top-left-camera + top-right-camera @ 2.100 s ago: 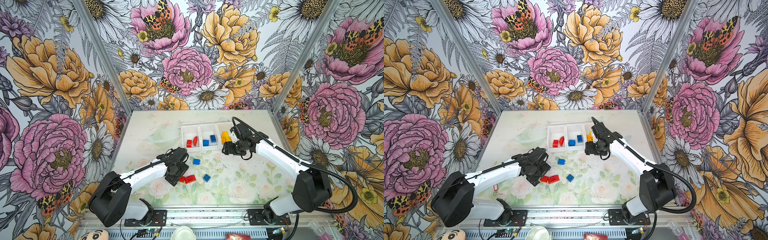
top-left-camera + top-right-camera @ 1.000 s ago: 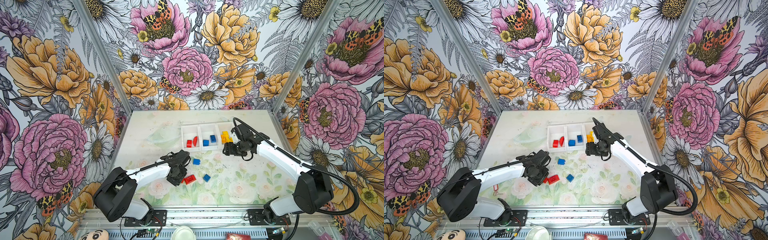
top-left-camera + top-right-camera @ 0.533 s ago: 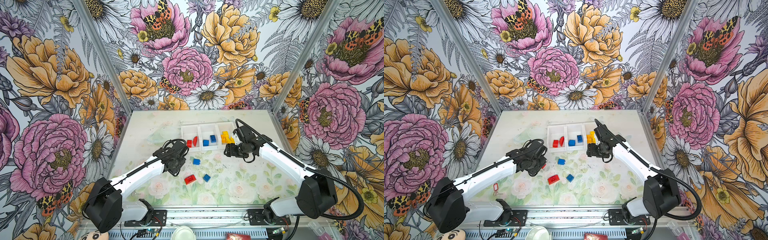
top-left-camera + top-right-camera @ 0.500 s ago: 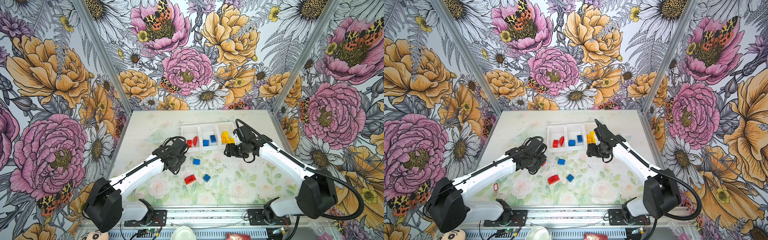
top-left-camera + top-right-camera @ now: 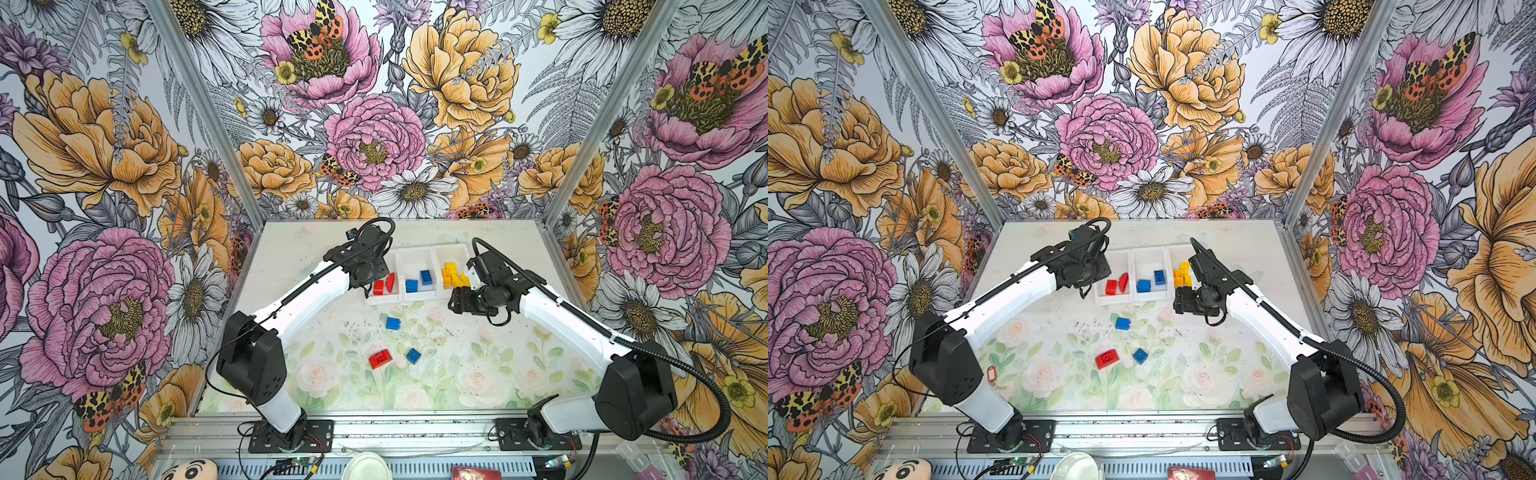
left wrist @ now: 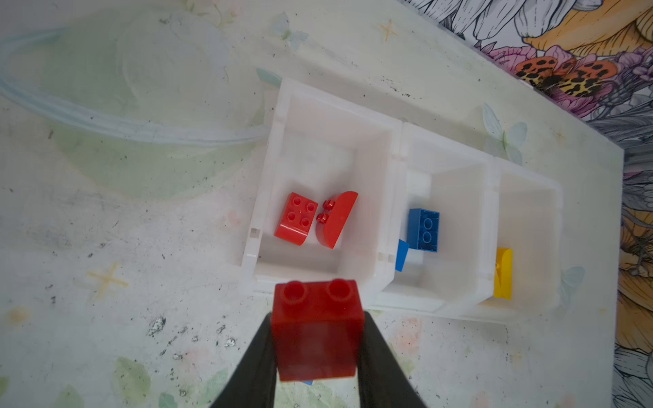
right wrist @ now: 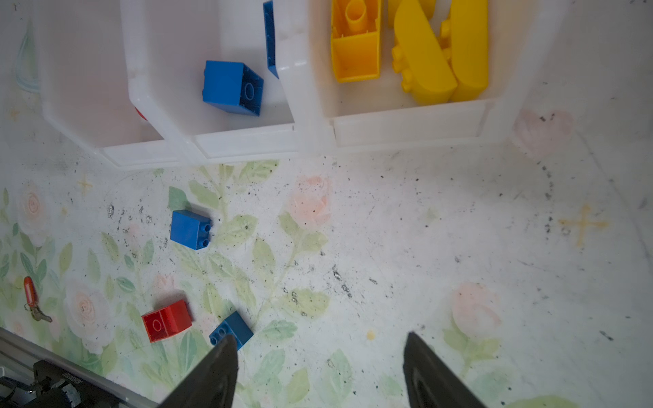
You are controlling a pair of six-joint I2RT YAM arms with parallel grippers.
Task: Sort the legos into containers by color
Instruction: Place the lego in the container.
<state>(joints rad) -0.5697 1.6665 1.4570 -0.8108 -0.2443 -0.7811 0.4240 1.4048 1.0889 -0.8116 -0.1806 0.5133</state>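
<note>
Left hand [image 6: 317, 316] pinching a red brick [image 6: 316, 339] at the near rim of the red bin [image 6: 272, 176], toward the far edge of the bench [image 5: 478, 374]. Advance it fully over the rim before releasing. Right hand [image 7: 319, 337] spread, empty.

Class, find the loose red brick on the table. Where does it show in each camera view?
In a top view: loose red brick on the table, beside a blue brick.
In a top view: loose red brick, same spot.
Left wrist: absent; the held red brick is another.
Right wrist: loose red brick beside that blue brick.
Shared landmark: the white tray.
</note>
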